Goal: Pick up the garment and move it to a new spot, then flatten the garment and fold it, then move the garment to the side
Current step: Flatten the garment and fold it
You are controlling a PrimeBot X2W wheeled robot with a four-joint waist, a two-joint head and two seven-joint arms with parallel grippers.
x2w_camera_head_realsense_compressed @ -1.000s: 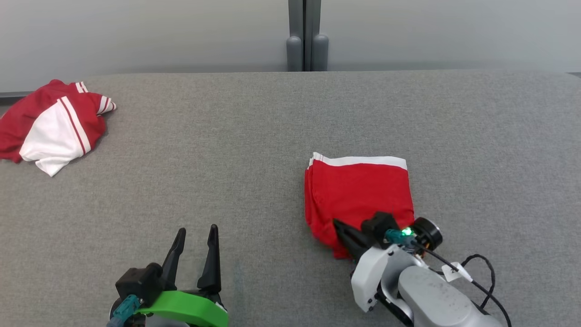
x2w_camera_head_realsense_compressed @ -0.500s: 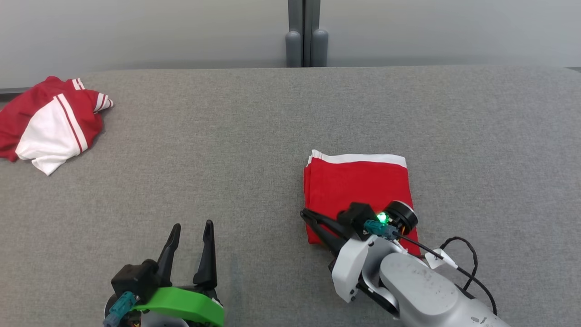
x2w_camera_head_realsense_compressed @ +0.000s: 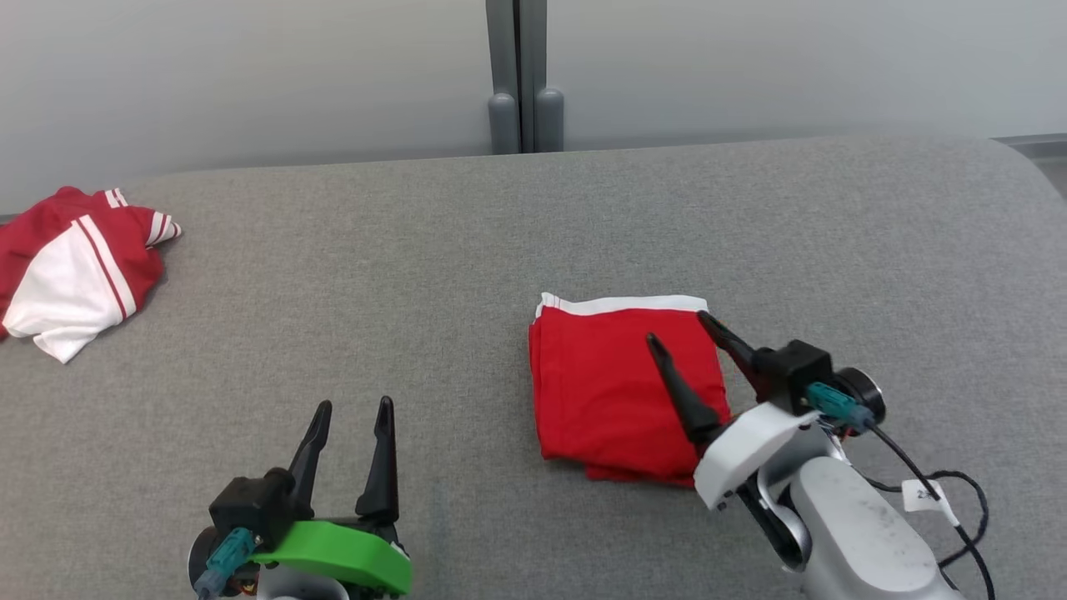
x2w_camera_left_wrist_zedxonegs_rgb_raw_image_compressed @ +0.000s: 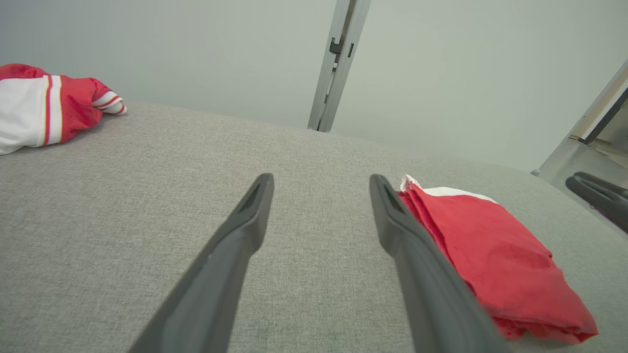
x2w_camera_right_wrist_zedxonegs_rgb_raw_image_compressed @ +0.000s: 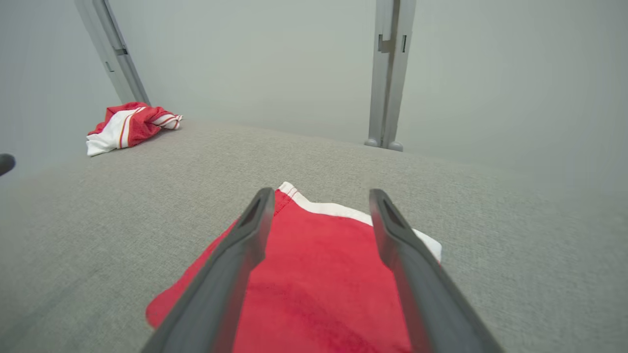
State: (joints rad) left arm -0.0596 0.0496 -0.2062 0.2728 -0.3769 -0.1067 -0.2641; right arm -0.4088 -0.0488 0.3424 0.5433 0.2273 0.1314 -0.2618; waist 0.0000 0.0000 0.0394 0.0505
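Observation:
The garment (x2w_camera_head_realsense_compressed: 617, 392) lies folded into a bright red rectangle with a white strip along its far edge, right of the table's middle; it also shows in the left wrist view (x2w_camera_left_wrist_zedxonegs_rgb_raw_image_compressed: 490, 255) and the right wrist view (x2w_camera_right_wrist_zedxonegs_rgb_raw_image_compressed: 319, 274). My right gripper (x2w_camera_head_realsense_compressed: 678, 328) hovers open over the garment's right part, fingers pointing toward the far edge, with nothing between them (x2w_camera_right_wrist_zedxonegs_rgb_raw_image_compressed: 321, 193). My left gripper (x2w_camera_head_realsense_compressed: 354, 404) stands open near the front edge, well left of the garment and apart from it (x2w_camera_left_wrist_zedxonegs_rgb_raw_image_compressed: 319, 179).
A second red jersey with a white striped sleeve (x2w_camera_head_realsense_compressed: 67, 267) lies crumpled at the far left edge of the grey fabric table (x2w_camera_head_realsense_compressed: 417, 250). A grey post (x2w_camera_head_realsense_compressed: 517, 83) rises behind the table against a pale wall.
My right gripper has left the garment's near edge, swung to the right and opened above the cloth. The garment's near edge now lies flatter. The head camera has shifted; the left gripper stays put.

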